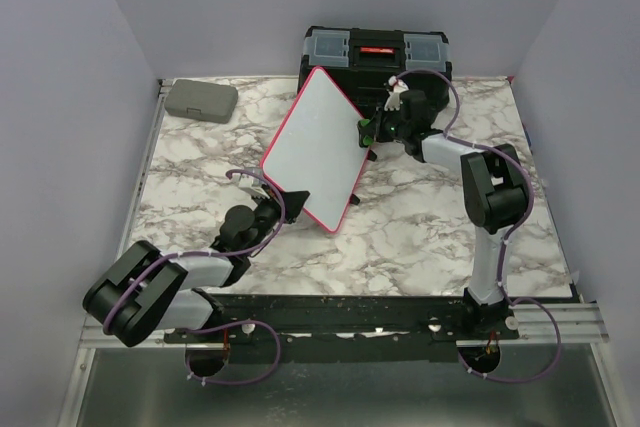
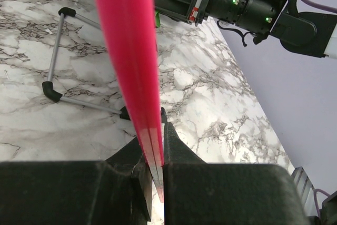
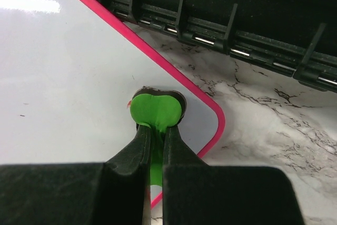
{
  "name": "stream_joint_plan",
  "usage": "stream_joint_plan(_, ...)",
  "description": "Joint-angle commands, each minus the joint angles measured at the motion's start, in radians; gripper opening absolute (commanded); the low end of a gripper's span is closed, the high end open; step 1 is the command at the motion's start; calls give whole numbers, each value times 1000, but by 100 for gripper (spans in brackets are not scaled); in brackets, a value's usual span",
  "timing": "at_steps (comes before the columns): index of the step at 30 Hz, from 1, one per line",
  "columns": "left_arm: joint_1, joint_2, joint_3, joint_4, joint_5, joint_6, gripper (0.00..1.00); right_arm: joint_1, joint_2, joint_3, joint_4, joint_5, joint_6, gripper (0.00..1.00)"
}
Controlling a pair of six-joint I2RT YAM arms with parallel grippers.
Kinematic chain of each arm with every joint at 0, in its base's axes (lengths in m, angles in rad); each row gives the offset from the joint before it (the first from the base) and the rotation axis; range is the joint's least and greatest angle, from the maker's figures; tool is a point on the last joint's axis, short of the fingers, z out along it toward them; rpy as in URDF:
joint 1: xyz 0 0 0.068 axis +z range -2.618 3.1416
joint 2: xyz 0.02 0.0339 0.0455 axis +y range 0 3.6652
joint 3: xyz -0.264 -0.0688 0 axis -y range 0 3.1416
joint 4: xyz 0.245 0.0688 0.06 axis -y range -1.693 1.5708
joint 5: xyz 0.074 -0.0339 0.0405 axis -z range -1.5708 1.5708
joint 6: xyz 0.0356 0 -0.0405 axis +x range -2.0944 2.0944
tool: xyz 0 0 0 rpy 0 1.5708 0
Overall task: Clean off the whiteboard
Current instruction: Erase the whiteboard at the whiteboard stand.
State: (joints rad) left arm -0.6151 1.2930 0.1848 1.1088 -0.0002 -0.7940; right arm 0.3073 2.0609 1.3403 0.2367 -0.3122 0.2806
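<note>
The whiteboard [image 1: 315, 147], white with a pink-red frame, stands tilted in the middle of the marble table. My left gripper [image 1: 290, 202] is shut on the frame at the board's near lower corner. In the left wrist view the pink edge [image 2: 129, 51] runs up from between the left gripper [image 2: 156, 146] jaws. My right gripper [image 1: 368, 132] is shut on a green eraser [image 3: 157, 110] pressed against the board [image 3: 68, 77] near its right corner. A tiny red mark [image 3: 128, 104] shows beside the eraser. The rest of the surface looks blank.
A black toolbox [image 1: 375, 55] stands right behind the board, close to the right gripper [image 3: 157, 130]. A small grey case [image 1: 200, 100] lies at the far left corner. The board's wire stand with black feet [image 2: 55, 61] rests on the marble under it.
</note>
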Motion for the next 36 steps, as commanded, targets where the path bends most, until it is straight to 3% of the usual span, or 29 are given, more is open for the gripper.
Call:
stream_joint_plan(1,-16,-27,59,52,214,-67,0,80,7,-14,67,-136,-17,1)
stream_joint_plan(10,-15,-41,57,43,213,-67,0,155,-72,-57,31,-365,-113,1)
stream_joint_plan(18,-8,-81,51,4,210,-57,0,110,24,81,-123,124,-28,1)
stream_joint_plan(25,3,-122,49,-45,215,-37,0,43,91,106,-162,220,-68,1)
stream_joint_plan(27,9,-121,51,-47,222,-35,0,44,81,85,-146,148,-111,1)
stream_joint_plan(31,21,-103,58,-41,242,-43,0,62,65,82,-157,-146,-198,1)
stream_joint_plan(36,21,-91,65,-39,249,-48,0,140,-7,5,-23,-250,-207,1)
